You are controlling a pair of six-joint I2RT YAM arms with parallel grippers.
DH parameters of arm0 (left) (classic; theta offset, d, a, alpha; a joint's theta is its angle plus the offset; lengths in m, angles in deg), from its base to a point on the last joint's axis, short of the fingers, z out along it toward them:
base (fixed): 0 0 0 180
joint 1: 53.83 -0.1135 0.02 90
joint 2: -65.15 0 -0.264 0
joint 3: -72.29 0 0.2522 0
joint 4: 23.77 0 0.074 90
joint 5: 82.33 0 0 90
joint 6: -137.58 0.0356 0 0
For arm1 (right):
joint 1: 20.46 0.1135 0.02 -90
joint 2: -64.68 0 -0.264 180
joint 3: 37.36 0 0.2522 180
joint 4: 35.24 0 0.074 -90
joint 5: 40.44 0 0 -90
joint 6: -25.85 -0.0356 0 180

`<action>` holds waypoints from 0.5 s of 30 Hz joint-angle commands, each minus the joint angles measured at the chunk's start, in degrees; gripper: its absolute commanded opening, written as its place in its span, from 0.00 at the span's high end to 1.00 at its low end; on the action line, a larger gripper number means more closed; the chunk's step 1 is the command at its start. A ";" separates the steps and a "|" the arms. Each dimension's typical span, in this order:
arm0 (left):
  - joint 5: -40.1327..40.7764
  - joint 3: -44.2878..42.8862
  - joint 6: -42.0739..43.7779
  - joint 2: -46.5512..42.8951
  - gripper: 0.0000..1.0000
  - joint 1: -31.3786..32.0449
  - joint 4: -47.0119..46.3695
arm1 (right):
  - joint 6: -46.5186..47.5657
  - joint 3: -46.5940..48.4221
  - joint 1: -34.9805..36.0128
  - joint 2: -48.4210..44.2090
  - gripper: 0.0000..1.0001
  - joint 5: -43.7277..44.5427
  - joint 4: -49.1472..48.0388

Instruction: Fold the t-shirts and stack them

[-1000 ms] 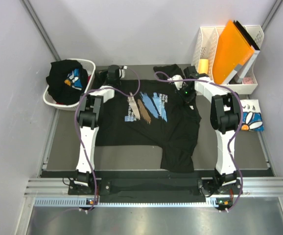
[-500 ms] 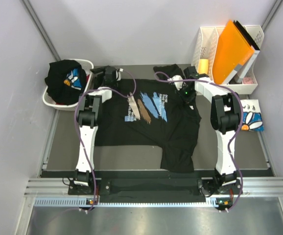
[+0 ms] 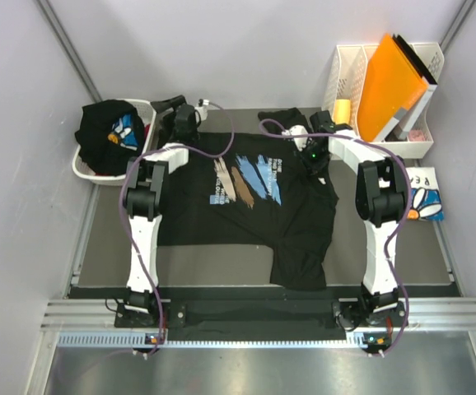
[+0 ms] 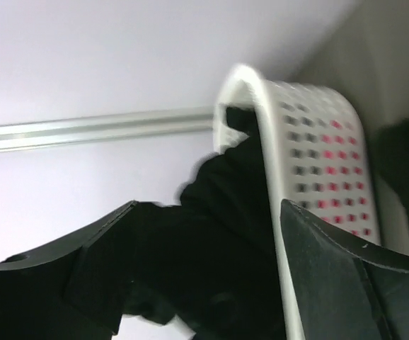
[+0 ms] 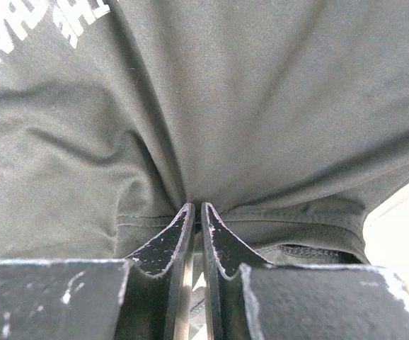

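A black tee [image 3: 246, 222] lies spread front-up across the middle of the desk [image 3: 213, 263], its near sleeve spread out toward the near edge. Its chest print [image 3: 246, 179] is a row of slanted brush strokes, white, tan and blue. There is a small block of white lettering beside them, too small to read from above. In the right wrist view a few white capitals show at the upper left edge, cut off and not legible.

The right tool [image 5: 197, 207] sits at the tee's far right corner. Its fingers are drawn almost together with only a sliver between them, pinching a fold at the shoulder so that creases fan out from the tips.

The left tool [image 4: 208, 212] is lifted off the cloth at the far left, by the white laundry basket [image 4: 310, 134]. Its fingers are spread wide, with nothing between them. More black tees [image 3: 110, 132] are heaped in the basket, and the top one shows a blue, white and orange print.

A folded white tee [image 3: 423, 197] lies at the desk's right edge, beside the right arm. It bears a white daisy on blue, and of its lettering only "PE" can be made out. Behind it, in the far right corner, a white file rack [image 3: 426, 58] holds an orange folder [image 3: 390, 78].
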 commanded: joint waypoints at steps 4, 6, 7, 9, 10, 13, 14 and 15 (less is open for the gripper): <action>-6.63 9.19 -7.55 -16.74 0.20 5.42 -2.23 | -0.14 0.17 0.70 -6.55 0.95 -1.65 -2.96; -10.22 12.08 -10.45 -20.17 0.26 6.13 3.93 | -0.58 -0.80 0.70 -7.52 1.00 -1.92 -4.72; -11.72 13.06 -13.51 -21.15 0.29 6.22 10.31 | -1.10 -0.88 0.70 -7.87 1.00 -2.44 -5.95; -13.40 14.73 -15.38 -21.95 0.50 6.22 15.89 | -1.55 -0.10 0.70 -7.61 1.00 -2.80 -6.22; -14.10 15.35 -15.56 -22.12 0.60 6.22 18.17 | -1.81 0.43 0.70 -6.74 1.00 -2.88 -6.13; -14.90 19.30 -14.95 -22.30 0.71 4.29 20.48 | -1.90 2.01 0.61 -5.41 1.00 -2.71 -5.43; -14.90 20.52 -14.77 -22.21 0.84 3.67 19.78 | -1.90 2.19 0.70 -5.32 1.00 -2.71 -5.34; -14.55 20.54 -14.69 -21.26 0.97 3.15 19.78 | -1.81 2.10 0.70 -5.32 1.00 -2.80 -5.26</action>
